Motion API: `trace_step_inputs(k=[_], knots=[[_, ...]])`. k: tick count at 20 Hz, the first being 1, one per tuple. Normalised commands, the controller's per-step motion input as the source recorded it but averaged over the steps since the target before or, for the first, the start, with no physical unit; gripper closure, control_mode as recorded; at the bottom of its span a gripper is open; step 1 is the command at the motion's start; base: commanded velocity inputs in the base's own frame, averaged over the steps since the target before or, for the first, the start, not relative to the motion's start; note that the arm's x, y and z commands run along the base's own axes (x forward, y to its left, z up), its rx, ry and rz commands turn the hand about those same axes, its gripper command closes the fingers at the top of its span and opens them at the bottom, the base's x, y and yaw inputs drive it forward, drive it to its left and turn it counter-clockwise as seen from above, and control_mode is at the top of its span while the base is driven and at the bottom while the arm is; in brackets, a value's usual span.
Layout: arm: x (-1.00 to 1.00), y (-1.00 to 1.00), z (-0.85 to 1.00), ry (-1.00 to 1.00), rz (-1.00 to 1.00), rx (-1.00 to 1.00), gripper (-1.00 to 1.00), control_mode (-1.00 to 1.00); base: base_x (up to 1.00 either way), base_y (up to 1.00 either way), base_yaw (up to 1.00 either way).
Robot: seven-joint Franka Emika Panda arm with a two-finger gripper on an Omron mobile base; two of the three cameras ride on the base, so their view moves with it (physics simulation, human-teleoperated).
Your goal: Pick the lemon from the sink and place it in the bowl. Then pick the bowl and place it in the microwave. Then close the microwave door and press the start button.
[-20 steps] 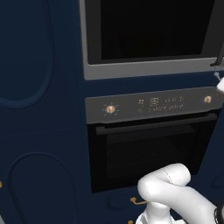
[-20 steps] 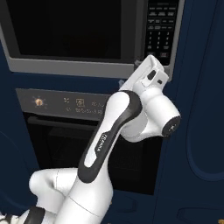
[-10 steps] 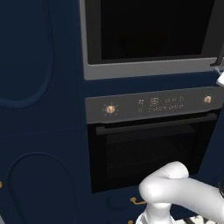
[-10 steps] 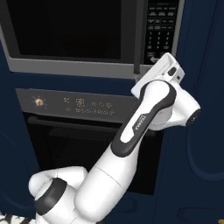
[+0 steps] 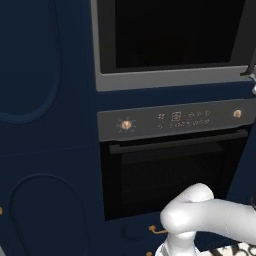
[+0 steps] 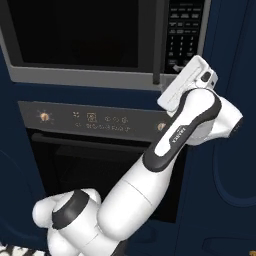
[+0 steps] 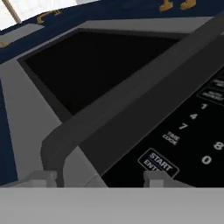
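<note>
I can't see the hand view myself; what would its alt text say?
Close, tilted view of the microwave: its START button sits just above the hand at the bottom edge, beside number keys. The shut dark glass door and its grey handle run diagonally across the frame.

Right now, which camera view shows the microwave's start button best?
The hand view: the white-lettered START button on the black keypad is readable, just above the fingers. The right base view shows the keypad small, with the hand before its lower part. The left base view gives no keypad.

One microwave (image 6: 85,40) with one door handle (image 6: 159,45), one oven (image 5: 172,165), two brass knobs (image 5: 126,125).
</note>
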Motion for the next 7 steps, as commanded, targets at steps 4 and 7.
trace_step_inputs(k=[4, 7], knots=[[0.0, 0.37, 0.23, -0.03, 0.02, 0.0, -1.0, -1.0, 0.0, 0.0, 0.0], [0.02, 0.5, 0.22, 0.0, 0.0, 0.0, -1.0, -1.0, 0.0, 0.0, 0.0]])
